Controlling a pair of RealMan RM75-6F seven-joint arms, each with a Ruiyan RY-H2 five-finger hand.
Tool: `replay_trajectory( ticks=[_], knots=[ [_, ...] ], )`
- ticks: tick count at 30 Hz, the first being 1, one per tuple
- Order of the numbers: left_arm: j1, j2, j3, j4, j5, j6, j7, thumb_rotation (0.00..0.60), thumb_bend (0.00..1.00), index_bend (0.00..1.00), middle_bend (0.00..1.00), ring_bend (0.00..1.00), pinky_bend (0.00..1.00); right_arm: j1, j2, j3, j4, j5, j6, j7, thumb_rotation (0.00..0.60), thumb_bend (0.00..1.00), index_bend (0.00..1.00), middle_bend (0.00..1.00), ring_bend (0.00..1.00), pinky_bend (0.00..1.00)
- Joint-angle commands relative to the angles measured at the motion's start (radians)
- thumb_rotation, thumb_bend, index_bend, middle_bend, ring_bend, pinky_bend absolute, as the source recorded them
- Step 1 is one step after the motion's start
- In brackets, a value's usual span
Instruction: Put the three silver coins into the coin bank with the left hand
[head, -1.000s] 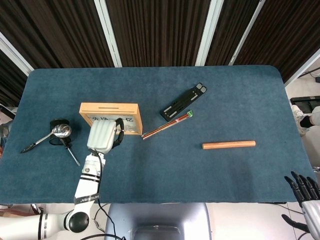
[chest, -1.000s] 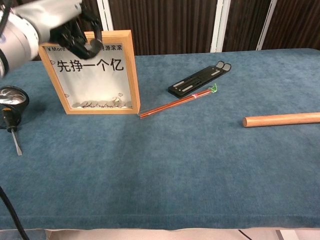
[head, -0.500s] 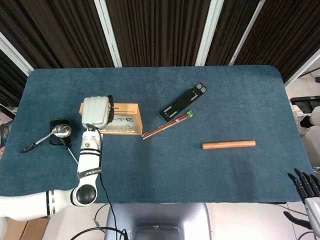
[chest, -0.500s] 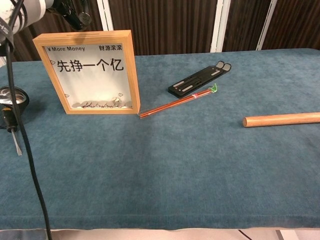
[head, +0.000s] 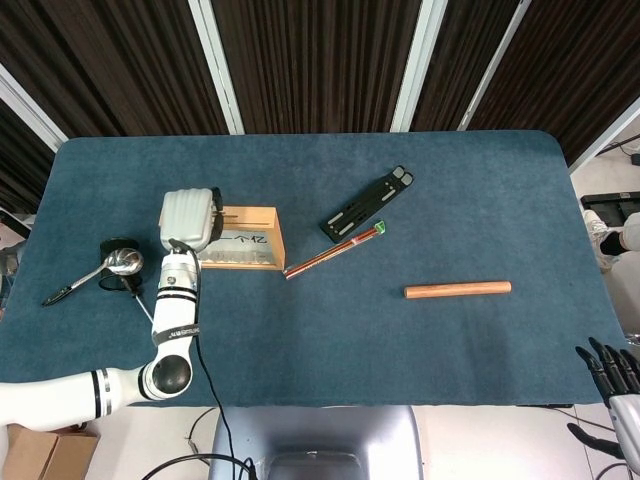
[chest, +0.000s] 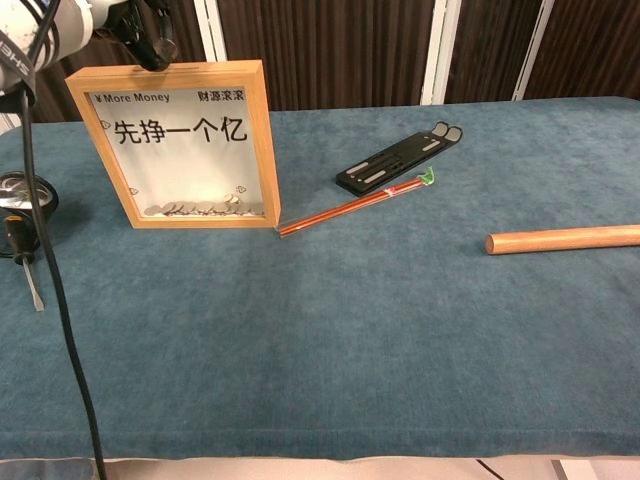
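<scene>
The coin bank (head: 250, 240) (chest: 175, 145) is an upright wooden frame with a clear front, standing at the table's left. Several silver coins (chest: 200, 209) lie along its bottom inside. I see no loose coin on the cloth. My left hand (head: 190, 218) (chest: 148, 40) hovers over the left end of the bank's top edge, dark fingertips bunched right at the wood near the slot (head: 243, 214). Whether a coin sits between them is hidden. My right hand (head: 612, 385) hangs off the table's near right corner, fingers spread, holding nothing.
A spoon (head: 122, 262) and a screwdriver (head: 141, 300) (chest: 25, 262) lie left of the bank. A red stick (head: 333, 249) (chest: 355, 205) touches the bank's right foot, with a black bracket (head: 367, 203) (chest: 398, 158) behind it. A wooden dowel (head: 457, 290) (chest: 565, 239) lies at right.
My left hand has moved forward from in front of the bank's face to above its top edge, then settled slightly lower onto it. The right hand kept its height.
</scene>
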Motion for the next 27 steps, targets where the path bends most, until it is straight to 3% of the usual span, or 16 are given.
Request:
replay_trajectory(
  ticks=[1, 27],
  knots=[
    [-0.008, 0.002, 0.013, 0.005, -0.002, 0.0, -0.014, 0.6, 0.45, 0.59, 1.0, 1.0, 1.0, -0.001, 0.0, 0.0, 0.001, -0.001, 0.002, 0.001, 0.6, 0.22, 0.0, 0.0, 0.0, 0.0],
    [-0.05, 0.016, 0.089, 0.041, -0.015, -0.005, -0.072, 0.6, 0.45, 0.56, 1.0, 1.0, 1.0, -0.006, 0.002, 0.001, 0.004, 0.004, 0.009, 0.009, 0.6, 0.22, 0.0, 0.0, 0.0, 0.0]
  ],
)
